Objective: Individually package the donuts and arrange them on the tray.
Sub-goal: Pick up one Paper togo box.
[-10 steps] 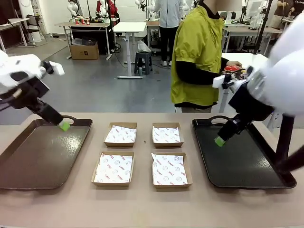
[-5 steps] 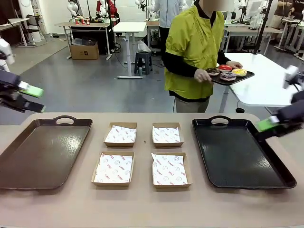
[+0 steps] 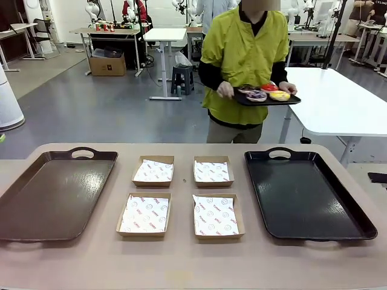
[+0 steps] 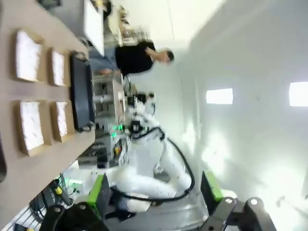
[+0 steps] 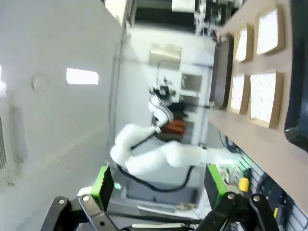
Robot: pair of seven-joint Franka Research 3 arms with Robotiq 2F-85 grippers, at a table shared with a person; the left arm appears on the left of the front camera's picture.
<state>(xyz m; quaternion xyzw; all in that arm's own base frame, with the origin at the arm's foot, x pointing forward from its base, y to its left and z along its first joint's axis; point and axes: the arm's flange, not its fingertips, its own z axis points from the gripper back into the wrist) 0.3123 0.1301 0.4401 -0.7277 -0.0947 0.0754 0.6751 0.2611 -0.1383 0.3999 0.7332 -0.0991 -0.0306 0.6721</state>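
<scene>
Front view is showing the donuts (image 3: 264,93) riding on a small black tray (image 3: 293,100) that a person (image 3: 245,54) is carrying beyond the far side of the bench (image 3: 181,260), so they're sitting well apart from both sets of jaws. I'm guessing they're soft, light and sticky on top, so I'd be pinching gently across the plain sides, not the icing. Left jaws and right jaws are both hanging wide open, holding nothing.

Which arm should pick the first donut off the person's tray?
Right, likely: the person's small tray of donuts is beyond the table's right half, nearer the black tray. Both the left pincer and right pincer are open, empty.
</scene>
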